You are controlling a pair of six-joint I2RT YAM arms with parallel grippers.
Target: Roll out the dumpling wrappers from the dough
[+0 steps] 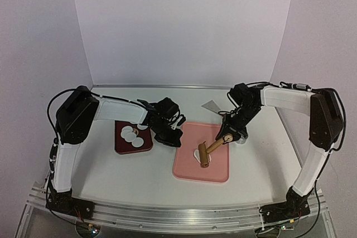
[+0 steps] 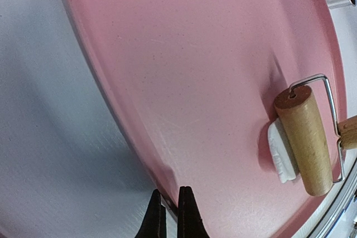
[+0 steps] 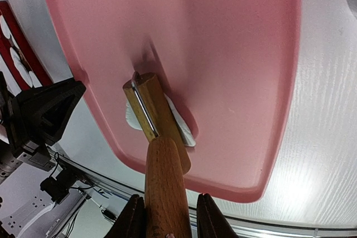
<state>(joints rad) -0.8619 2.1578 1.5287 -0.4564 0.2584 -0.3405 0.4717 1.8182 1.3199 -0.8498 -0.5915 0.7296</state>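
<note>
The dough [image 1: 197,153] is a small white flattened piece on the pink board [image 1: 215,171], lying under the wooden roller [image 1: 204,157]. My right gripper [image 1: 226,136] is shut on the roller's wooden handle [image 3: 164,182], and the barrel [image 3: 153,112] presses on the dough [image 3: 181,125]. From the left wrist the dough [image 2: 280,151] pokes out beside the barrel [image 2: 305,140]. My left gripper [image 2: 171,207] is shut at the board's left rim [image 2: 128,137], one finger on each side. Several dumpling wrappers [image 1: 131,135], round white discs, lie on a dark red plate [image 1: 124,147].
A small metal ring cutter [image 1: 241,140] stands just right of the board, behind my right gripper. A flat grey piece [image 1: 211,106] lies on the table behind the board. The table's metal front rail [image 1: 178,215] runs close to the board's near edge.
</note>
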